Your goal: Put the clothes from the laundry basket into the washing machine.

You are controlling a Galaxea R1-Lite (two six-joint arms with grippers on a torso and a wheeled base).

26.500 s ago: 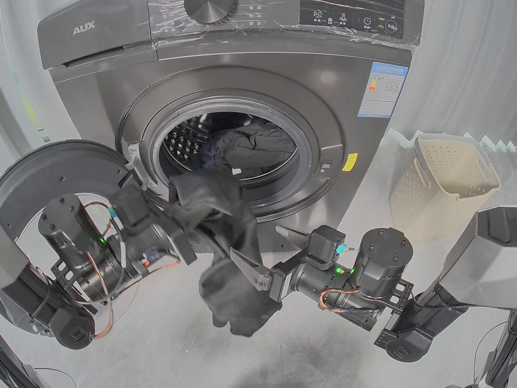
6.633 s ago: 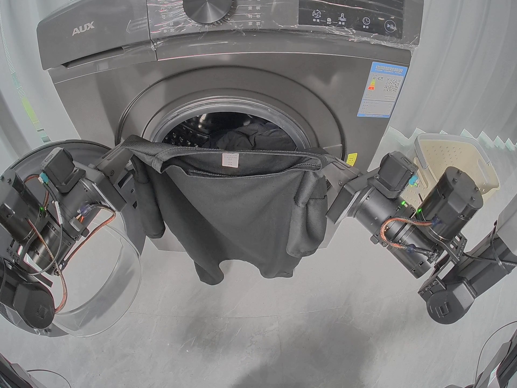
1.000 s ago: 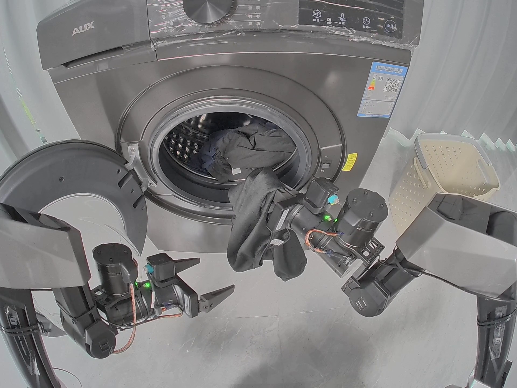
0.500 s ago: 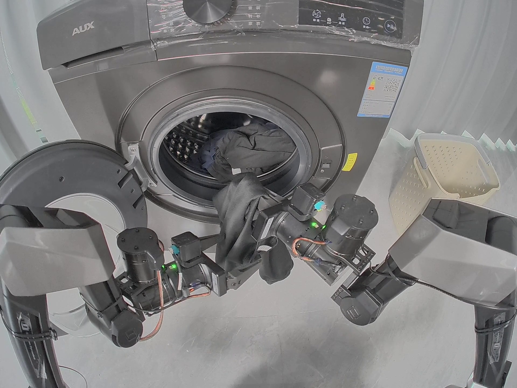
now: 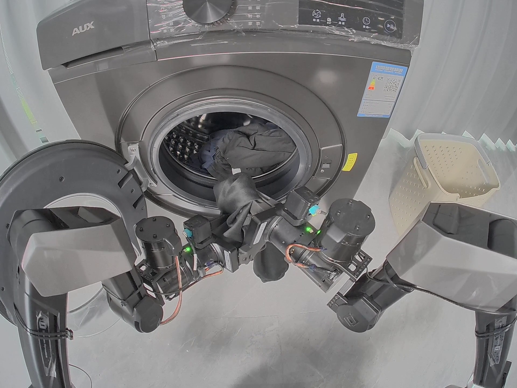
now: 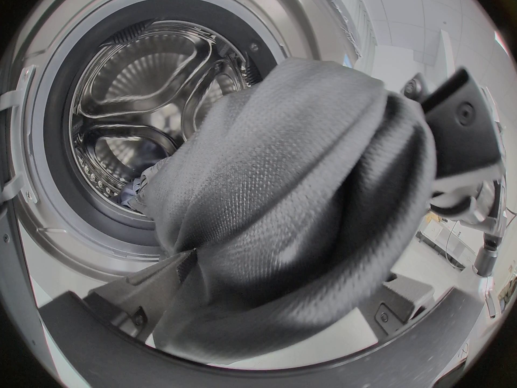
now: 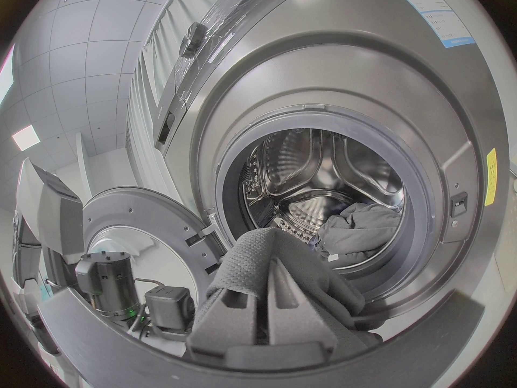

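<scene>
A dark grey garment [image 5: 237, 195] is bunched over the lower rim of the washing machine's [image 5: 226, 71] open drum, and part of it hangs below [image 5: 269, 265]. My right gripper [image 5: 249, 223] is shut on it just in front of the rim, and its pads [image 7: 291, 313] show pressed together over the cloth [image 7: 253, 254]. From the left and just below, my left gripper [image 5: 241, 242] comes up against the same bundle. Its fingers [image 6: 161, 276] stand apart, open, with the garment [image 6: 291, 200] bulging between them. More dark clothes [image 5: 253, 146] lie inside the drum.
The machine's round door [image 5: 64, 173] stands open at the left, close beside my left arm. A cream laundry basket [image 5: 420, 195] stands on the floor at the right of the machine. Bare grey floor lies in front.
My left arm has come down and swung right until its open fingers are around the garment. My right gripper has closed on the garment, bunching it at the rim.
</scene>
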